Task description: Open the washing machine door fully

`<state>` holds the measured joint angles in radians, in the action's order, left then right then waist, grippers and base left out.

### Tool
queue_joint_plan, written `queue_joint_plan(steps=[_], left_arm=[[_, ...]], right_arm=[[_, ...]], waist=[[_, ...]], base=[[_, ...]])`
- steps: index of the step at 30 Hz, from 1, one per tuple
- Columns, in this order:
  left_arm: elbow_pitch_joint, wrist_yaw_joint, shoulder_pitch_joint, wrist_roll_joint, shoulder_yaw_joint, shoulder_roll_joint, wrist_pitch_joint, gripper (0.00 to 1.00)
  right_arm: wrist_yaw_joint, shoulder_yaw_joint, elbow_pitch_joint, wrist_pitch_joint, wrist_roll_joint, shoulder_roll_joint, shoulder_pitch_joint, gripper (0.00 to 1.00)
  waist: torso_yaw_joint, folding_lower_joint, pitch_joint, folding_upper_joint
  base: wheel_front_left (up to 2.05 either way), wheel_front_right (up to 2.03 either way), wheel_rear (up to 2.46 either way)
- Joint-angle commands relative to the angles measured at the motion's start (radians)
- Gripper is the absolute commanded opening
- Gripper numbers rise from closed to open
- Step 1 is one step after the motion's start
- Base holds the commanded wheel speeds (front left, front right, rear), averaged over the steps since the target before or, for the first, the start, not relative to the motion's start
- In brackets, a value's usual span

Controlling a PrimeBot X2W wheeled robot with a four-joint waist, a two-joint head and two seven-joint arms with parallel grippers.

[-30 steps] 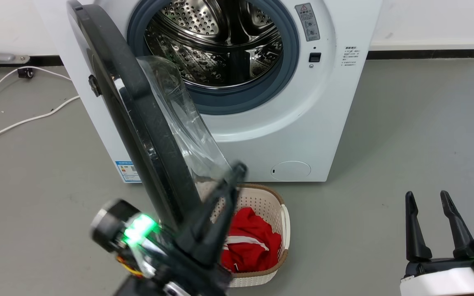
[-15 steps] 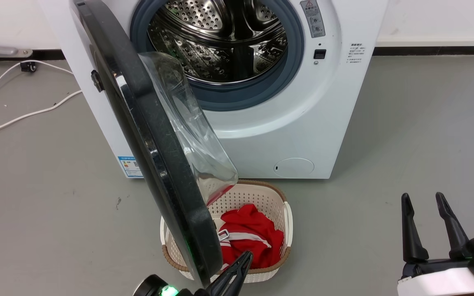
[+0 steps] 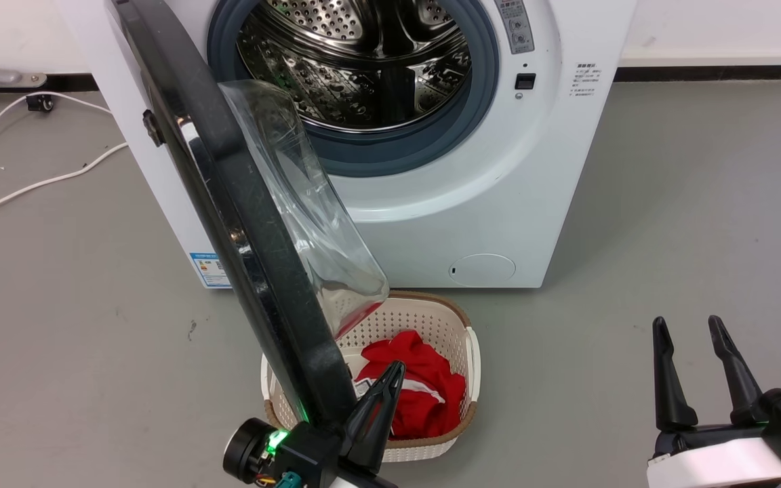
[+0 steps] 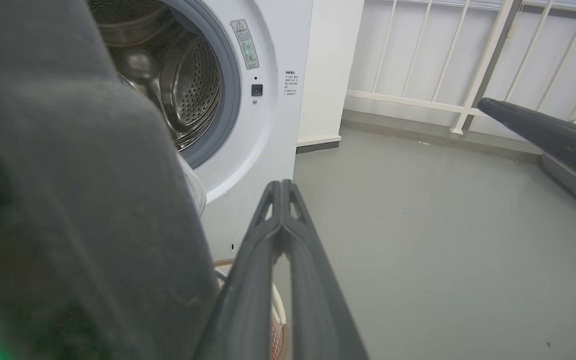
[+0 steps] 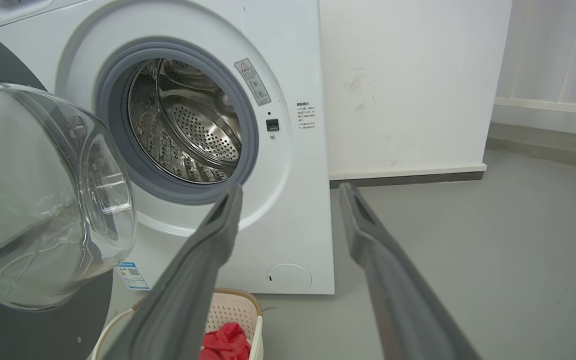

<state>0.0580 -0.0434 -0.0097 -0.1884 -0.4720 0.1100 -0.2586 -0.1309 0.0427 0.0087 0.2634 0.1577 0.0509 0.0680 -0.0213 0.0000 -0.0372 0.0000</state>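
Left gripper [image 3: 394, 371] fingers [image 4: 263, 260] are pressed flat together with nothing between them, a closed wedge, tips pointing up over the basket. They sit low down, just beside the free lower edge of the washing machine door [image 3: 245, 224], on the side that carries the glass bowl [image 3: 295, 196]. Whether they actually touch the rim I cannot tell. The door is hinged on the left side of the washing machine [image 3: 472, 190] and stands out roughly square to its front, so the drum [image 3: 363, 61] is exposed, and I judge the door well open. Directly under the door edge is the laundry basket [image 3: 462, 339] with a red garment [image 3: 424, 383]. Right gripper [image 3: 687, 322] is spread wide and empty over bare floor [image 3: 634, 203], well apart from everything. The step in hand looks like a push with the closed fingers. To do it well, bear on the black rim and not on the bowl, follow the hinge arc leftward, keep the wrist clear of the basket, and ease off as the hinge nears its stop.
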Motion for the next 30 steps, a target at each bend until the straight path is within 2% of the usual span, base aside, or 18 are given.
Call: queue_joint_plan(steps=[1,7,14,30], left_arm=[[0.011,0.009,-0.013,-0.003,0.010,-0.002,-0.004,0.00],[0.025,0.020,-0.016,-0.009,0.028,-0.004,-0.007,0.00],[-0.015,0.045,0.062,-0.016,0.052,0.009,-0.007,0.00],[-0.143,0.131,0.219,-0.045,0.117,0.051,0.007,0.00]], right_arm=[[0.000,-0.003,0.003,0.001,0.005,-0.001,-0.010,1.00],[0.000,-0.008,0.011,0.001,0.012,-0.001,-0.010,1.00],[0.000,-0.008,0.020,0.001,0.021,-0.001,0.000,1.00],[0.000,0.008,0.028,0.001,0.000,-0.001,0.018,1.00]], waist=[[0.000,0.0000,-0.001,0.0000],[-0.007,0.0000,0.001,0.0000],[-0.027,0.0000,0.010,0.0000],[-0.214,0.0000,0.023,0.0000]], base=[[0.00,0.00,0.00],[0.00,0.00,0.00],[0.00,0.00,0.00],[0.00,0.00,0.00]])
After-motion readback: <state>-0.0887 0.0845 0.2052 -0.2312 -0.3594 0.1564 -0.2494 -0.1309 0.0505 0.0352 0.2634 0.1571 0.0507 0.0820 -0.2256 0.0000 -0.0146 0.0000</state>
